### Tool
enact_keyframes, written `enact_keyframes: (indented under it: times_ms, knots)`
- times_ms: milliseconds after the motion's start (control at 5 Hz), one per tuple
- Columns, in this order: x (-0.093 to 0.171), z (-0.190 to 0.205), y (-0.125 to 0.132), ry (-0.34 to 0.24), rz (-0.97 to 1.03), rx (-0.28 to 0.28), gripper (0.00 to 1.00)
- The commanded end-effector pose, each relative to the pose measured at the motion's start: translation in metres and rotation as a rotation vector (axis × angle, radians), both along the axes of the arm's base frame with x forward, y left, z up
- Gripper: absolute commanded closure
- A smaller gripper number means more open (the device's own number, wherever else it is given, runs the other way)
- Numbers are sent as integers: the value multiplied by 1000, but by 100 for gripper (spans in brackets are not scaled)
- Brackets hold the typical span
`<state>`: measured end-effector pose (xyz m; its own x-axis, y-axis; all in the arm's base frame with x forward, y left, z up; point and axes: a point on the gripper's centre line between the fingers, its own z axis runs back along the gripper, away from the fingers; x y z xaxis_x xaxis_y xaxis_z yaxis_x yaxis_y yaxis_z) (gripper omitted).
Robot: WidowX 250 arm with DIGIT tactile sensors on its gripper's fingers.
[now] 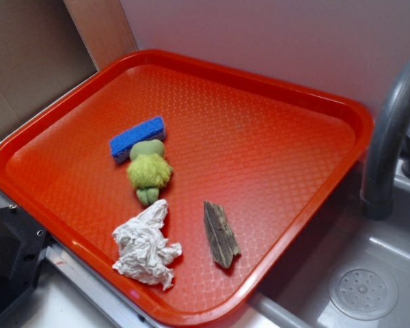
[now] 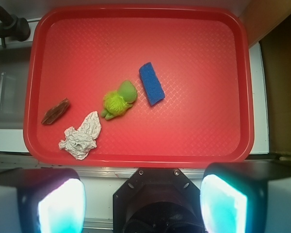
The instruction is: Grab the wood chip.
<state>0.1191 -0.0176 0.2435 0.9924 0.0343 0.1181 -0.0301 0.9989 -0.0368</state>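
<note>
We see a red tray [image 1: 307, 92] with a textured floor, and we take it as our landmark for everything else. The wood chip [image 1: 221, 233] lies flat on the tray's floor, close to the tray's short rim on the sink [image 1: 369, 287] side and toward the near corner in the exterior view; it is a grey-brown sliver with rough grain, touching nothing. In the wrist view the wood chip [image 2: 56, 111] sits by the tray's left rim [image 2: 29, 97]. Just beside it, also near the tray's rim, lies a crumpled white paper wad [image 1: 145, 245], apart from the chip by a strip of bare tray. Nearer the tray's middle rests a green fuzzy toy [image 1: 149, 171], and touching or nearly touching its far end is a blue sponge [image 1: 137, 139]. Beyond the tray's sink-side rim stands a grey faucet [image 1: 386, 137] over the sink. Our gripper [image 2: 143, 204] shows only in the wrist view, where it hangs outside the tray's near rim, well apart from the chip; its two fingers [image 2: 56, 206] stand wide apart with nothing between them, so the claw is spread and empty.
</note>
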Motion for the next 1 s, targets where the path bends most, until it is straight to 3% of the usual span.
enact_keyframes:
  times_ms: [0,200,400,600,800]
  knots:
    - [0,0,0,0,0,0,0]
    - [9,-45,-40,-37,180,-5,0]
    - [13,-80,-84,-39,298,-51,0]
    - [12,-108,-118,23,389,-146,0]
    - [34,-139,-158,57,338,-243,0]
